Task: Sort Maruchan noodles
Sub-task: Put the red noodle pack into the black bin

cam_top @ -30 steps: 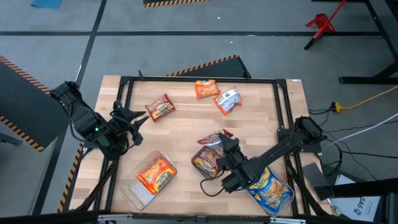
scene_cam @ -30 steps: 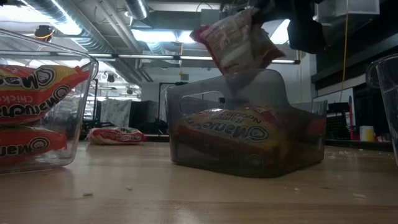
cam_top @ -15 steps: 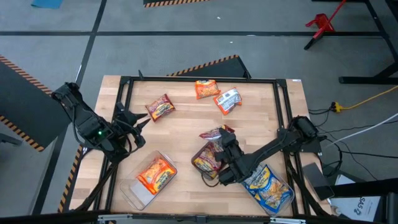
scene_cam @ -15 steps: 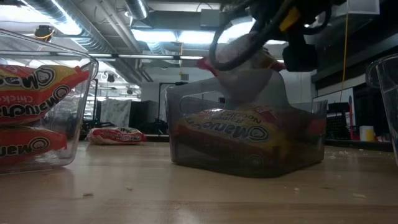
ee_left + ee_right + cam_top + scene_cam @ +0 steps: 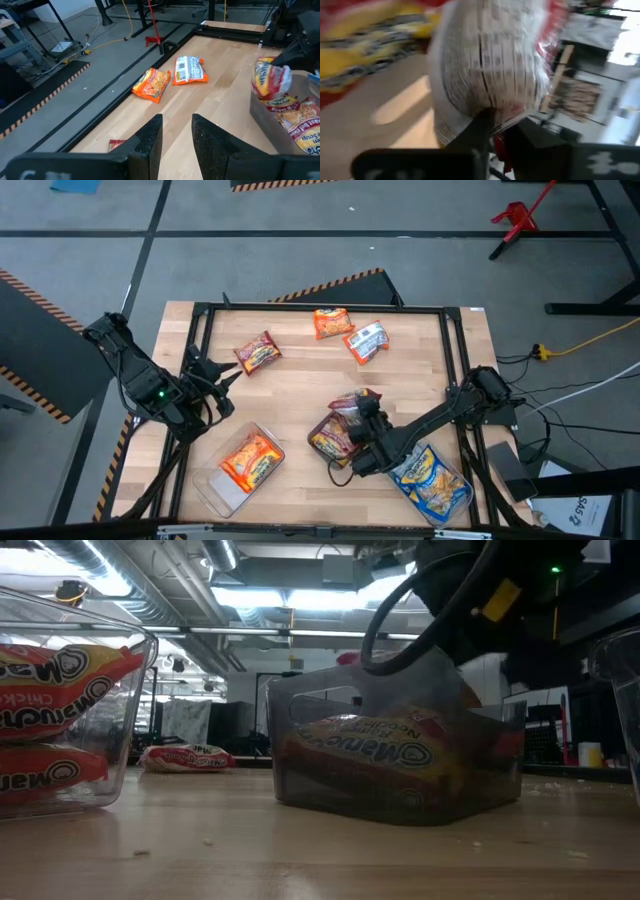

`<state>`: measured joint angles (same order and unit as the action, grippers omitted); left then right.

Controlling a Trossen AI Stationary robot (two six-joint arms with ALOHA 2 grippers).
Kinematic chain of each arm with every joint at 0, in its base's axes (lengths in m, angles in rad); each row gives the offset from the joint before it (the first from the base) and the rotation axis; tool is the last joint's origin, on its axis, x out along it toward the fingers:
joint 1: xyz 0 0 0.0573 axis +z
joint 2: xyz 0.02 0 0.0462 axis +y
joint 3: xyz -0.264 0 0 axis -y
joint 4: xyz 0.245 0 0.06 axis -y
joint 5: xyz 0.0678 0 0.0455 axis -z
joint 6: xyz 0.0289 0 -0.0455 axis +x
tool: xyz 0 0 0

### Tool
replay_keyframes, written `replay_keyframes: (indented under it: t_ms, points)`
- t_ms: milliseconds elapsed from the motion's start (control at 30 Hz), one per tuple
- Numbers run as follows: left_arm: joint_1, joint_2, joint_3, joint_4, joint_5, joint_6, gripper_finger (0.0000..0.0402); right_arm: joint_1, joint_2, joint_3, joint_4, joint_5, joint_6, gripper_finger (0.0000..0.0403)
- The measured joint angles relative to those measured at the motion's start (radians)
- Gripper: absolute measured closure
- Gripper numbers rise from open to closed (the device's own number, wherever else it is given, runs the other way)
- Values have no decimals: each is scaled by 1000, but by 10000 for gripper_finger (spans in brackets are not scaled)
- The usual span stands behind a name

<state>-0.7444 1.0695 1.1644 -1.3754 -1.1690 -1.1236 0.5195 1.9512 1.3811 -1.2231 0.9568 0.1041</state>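
My right gripper (image 5: 358, 418) is shut on a dark red noodle packet (image 5: 352, 401) over the far end of the middle tray (image 5: 322, 448), which holds dark red packets. The left wrist view shows that packet (image 5: 270, 80) standing upright at the tray's rim. My left gripper (image 5: 207, 375) waits open near the table's left edge. Lying loose and flat on the far half of the table are a dark red packet (image 5: 258, 353), an orange one (image 5: 333, 322) and a white-and-orange one (image 5: 368, 340). My right gripper pinches the dark red packet by one crimped edge (image 5: 496, 116) between its two fingers, and the packet's pale printed back faces the wrist camera. The packet stands upright beyond the fingers, low over the middle tray (image 5: 400, 765). Whether it touches the packets inside, I cannot tell.
A clear tray (image 5: 215, 488) near the left holds orange packets, and one (image 5: 462, 502) near the right holds blue-and-yellow packets. A black frame (image 5: 320, 307) runs round the tabletop. Bare wood lies between the loose packets and the trays.
My right gripper has moved down with the dark red packet. In the low view the packet has dropped from well above the middle tray to behind its wall. The left arm has kept still.
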Motion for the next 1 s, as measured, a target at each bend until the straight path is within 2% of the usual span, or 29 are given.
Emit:
replay_keyframes:
  t_ms: [233, 400, 500, 700, 1000]
  points:
    - [0, 0, 0, 0, 0, 0, 303, 11, -23, 50, -25, -280, -24, 281]
    - [0, 0, 0, 0, -1, 1, 303, 11, -38, 156, -23, -330, -31, 232]
    - [0, 0, 0, 0, -1, 4, 303, 10, -38, 231, -17, -361, -48, 213]
    - [0, 0, 0, 0, 1, 7, 303, 11, -39, 320, 25, -568, -50, 198]
    - [0, 0, 0, 0, 1, 8, 303, -26, -21, 327, 37, -503, -41, 198]
